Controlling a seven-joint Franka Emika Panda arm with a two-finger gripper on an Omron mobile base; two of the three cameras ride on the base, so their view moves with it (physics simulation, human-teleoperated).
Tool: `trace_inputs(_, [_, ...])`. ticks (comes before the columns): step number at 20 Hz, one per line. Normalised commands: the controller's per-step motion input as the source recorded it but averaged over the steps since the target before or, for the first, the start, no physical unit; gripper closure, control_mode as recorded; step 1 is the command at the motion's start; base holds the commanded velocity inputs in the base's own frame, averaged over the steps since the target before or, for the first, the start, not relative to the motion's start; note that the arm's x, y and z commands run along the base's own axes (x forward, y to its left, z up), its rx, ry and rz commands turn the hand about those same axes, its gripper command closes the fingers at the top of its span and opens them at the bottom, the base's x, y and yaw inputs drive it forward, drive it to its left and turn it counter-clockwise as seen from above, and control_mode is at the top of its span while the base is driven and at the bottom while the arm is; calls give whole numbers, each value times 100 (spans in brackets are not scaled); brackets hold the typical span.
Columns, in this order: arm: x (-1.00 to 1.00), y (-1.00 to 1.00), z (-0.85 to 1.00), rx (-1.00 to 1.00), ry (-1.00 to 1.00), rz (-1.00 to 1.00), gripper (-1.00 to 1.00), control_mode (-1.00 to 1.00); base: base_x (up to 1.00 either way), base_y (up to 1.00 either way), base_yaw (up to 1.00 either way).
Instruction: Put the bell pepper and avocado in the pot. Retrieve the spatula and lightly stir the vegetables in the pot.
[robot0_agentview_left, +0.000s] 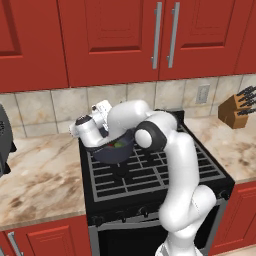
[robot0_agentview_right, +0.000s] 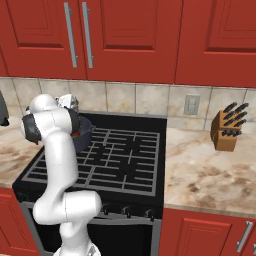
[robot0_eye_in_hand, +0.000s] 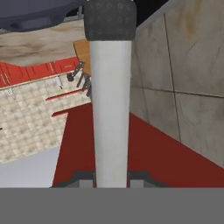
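1. Spatula handle (robot0_eye_in_hand: 109, 109), pale with a dark end, sits pinched in my pincer (robot0_eye_in_hand: 111, 177), fingers pressed onto it.
2. Pot (robot0_agentview_left: 116, 151) stands on the stove (robot0_agentview_left: 150, 175), rear left grate, under my wrist.
3. Bell pepper (robot0_agentview_left: 113, 145) red, inside pot beside something green.
4. Knife block (robot0_agentview_right: 226, 131) on the right counter (robot0_agentview_right: 210, 175).

Red cabinets (robot0_agentview_left: 115, 35) hang above a tiled backsplash (robot0_agentview_right: 125, 97); marble counters (robot0_agentview_left: 40, 175) flank the black stove (robot0_agentview_right: 125, 155).
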Motion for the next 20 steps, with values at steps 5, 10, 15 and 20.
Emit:
trace_inputs(5, [0,1,0,4,-1,0,100,-100,0,0,0])
trace_inputs(10, [0,0,0,23,3,0,100,-100,0,0,0])
trace_inputs(15, [-5,0,-7,18,9,0,100,-100,0,0,0])
trace_inputs(20, [-18,0,-1,10,2,0,100,-100,0,0,0])
